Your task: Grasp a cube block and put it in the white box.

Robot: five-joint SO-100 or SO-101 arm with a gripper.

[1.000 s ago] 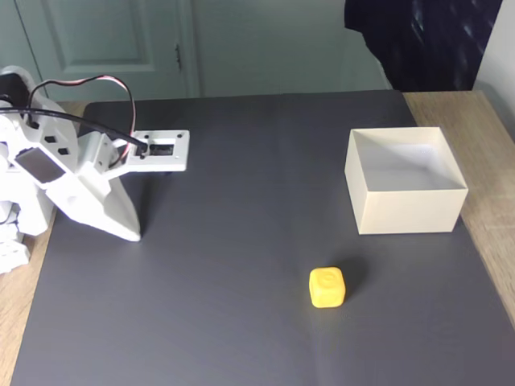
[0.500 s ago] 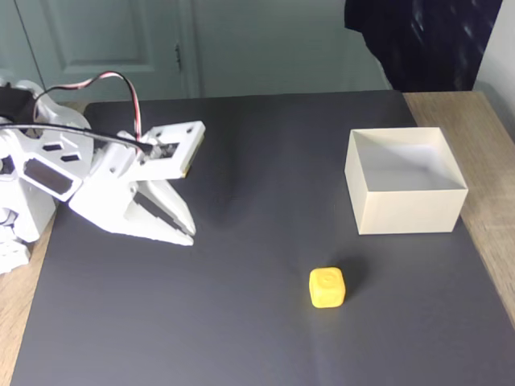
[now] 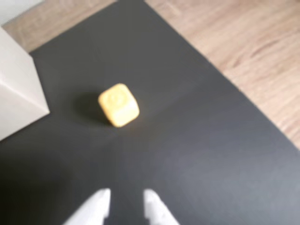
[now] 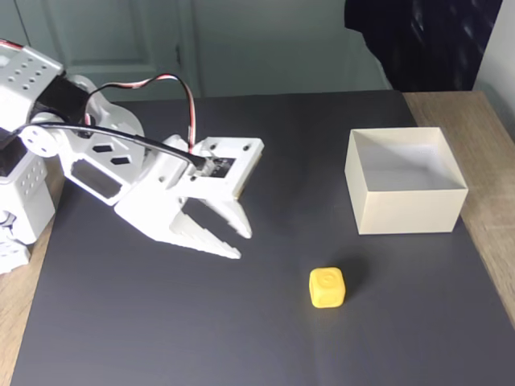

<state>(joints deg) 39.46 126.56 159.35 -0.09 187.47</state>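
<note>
The cube block is a small yellow cube lying on the black mat, in front of and a little left of the white box in the fixed view. The box is open-topped and nothing shows inside it. My white gripper hovers left of the cube, apart from it, fingers parted and holding nothing. In the wrist view the cube lies ahead of the gripper, with a corner of the box at the left edge.
The black mat covers most of the wooden table. The arm's base stands at the mat's left edge. A dark cloth hangs behind the table at the top right.
The arm has swung from the far left toward the cube, and the gripper has opened and risen, tilting outward. Cube and box have not moved.
</note>
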